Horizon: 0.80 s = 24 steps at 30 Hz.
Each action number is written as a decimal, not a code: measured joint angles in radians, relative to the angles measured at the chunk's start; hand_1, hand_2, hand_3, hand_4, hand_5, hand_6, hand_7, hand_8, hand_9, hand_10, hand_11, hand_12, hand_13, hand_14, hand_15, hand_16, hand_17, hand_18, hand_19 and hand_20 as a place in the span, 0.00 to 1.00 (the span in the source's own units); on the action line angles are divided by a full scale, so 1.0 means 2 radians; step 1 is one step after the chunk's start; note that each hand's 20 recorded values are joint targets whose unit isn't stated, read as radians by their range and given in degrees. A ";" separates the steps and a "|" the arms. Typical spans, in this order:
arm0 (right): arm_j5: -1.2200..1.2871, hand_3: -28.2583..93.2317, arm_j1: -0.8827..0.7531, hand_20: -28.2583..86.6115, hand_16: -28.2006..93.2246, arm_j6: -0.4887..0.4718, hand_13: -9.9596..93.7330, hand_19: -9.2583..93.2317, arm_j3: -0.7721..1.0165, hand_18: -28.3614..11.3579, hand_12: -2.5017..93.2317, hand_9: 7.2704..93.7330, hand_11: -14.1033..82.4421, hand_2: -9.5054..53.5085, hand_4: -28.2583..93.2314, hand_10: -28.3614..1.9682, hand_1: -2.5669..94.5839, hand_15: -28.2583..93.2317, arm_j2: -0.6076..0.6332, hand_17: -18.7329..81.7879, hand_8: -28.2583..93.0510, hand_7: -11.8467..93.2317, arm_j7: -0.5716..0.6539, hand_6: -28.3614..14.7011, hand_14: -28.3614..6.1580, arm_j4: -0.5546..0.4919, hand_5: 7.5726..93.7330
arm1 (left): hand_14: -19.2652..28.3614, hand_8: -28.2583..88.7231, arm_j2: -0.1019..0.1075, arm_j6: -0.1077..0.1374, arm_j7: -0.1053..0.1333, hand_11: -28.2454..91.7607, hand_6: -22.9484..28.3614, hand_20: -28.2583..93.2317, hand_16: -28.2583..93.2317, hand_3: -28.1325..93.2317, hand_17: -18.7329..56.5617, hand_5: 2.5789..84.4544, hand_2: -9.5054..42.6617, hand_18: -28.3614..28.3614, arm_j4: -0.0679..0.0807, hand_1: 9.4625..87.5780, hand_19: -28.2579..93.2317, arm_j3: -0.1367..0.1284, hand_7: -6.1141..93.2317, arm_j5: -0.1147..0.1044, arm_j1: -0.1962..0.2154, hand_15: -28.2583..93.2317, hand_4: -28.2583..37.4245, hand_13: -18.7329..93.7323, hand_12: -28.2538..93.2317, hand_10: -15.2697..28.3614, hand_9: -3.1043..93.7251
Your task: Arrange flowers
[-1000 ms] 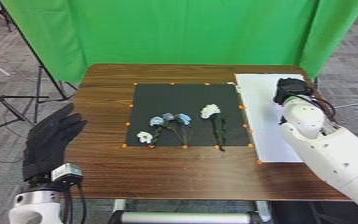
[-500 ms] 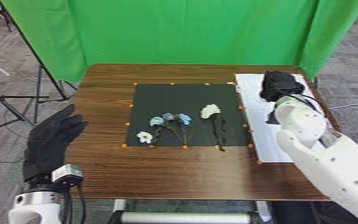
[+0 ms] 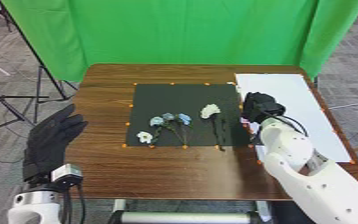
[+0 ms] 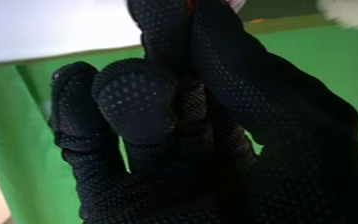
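Observation:
At the black mat's right edge, my right hand is over the boundary with the white sheet, a small pinkish flower beside it. In the right wrist view, the thumb and a finger of my right hand pinch together, with a bit of the pale pink flower behind their tips. On the mat lie a small white flower, blue flowers and a larger white flower with a dark stem. My left hand is open at the table's left edge.
The black mat has orange markers round its border. Right of it lies the white sheet on the brown table. A green curtain hangs behind the table, and a dark stand is on the floor at the left.
My right hand has moved left and nearer across the white sheet to the mat's right edge, and the pinkish flower has come into sight beside it. My left hand has kept still.

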 measured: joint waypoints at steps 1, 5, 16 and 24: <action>0.000 0.89 -0.004 0.35 0.41 -0.001 0.88 1.00 0.000 0.23 0.43 0.95 0.32 0.00 0.00 0.73 0.60 0.79 -0.002 0.65 0.26 0.36 -0.001 0.63 0.71 -0.002 0.83 | 1.00 0.16 0.000 0.000 0.000 0.55 0.69 0.26 0.09 0.90 0.14 0.52 0.29 0.92 0.000 0.22 0.75 0.000 0.19 0.000 0.000 0.80 0.15 0.42 0.31 0.86 0.44; -0.001 0.89 -0.013 0.35 0.41 -0.002 0.88 1.00 -0.004 0.23 0.42 0.95 0.32 0.00 0.00 0.73 0.60 0.79 -0.009 0.65 0.26 0.36 -0.003 0.63 0.70 -0.011 0.83 | 1.00 0.16 0.000 0.000 -0.002 0.55 0.69 0.26 0.09 0.89 0.14 0.52 0.29 0.92 0.000 0.22 0.75 -0.001 0.19 0.000 -0.001 0.80 0.15 0.42 0.31 0.86 0.44; 0.001 0.89 -0.027 0.35 0.41 -0.004 0.88 1.00 -0.007 0.22 0.38 0.93 0.38 0.01 0.00 0.67 0.54 0.78 -0.020 0.64 0.26 0.35 -0.002 0.61 0.68 -0.024 0.81 | 1.00 0.16 0.000 0.000 -0.004 0.55 0.69 0.26 0.09 0.89 0.14 0.52 0.29 0.92 0.000 0.22 0.75 -0.001 0.19 0.001 -0.002 0.80 0.15 0.42 0.31 0.86 0.44; 0.010 0.90 -0.043 0.36 0.41 -0.021 0.87 1.00 0.006 0.19 0.26 0.88 0.49 0.04 0.01 0.52 0.44 0.79 -0.029 0.64 0.26 0.31 0.001 0.57 0.65 -0.042 0.78 | 1.00 0.16 -0.001 0.000 -0.004 0.55 0.69 0.26 0.09 0.90 0.14 0.52 0.29 0.92 0.000 0.22 0.75 -0.002 0.19 0.001 -0.002 0.80 0.15 0.42 0.31 0.86 0.44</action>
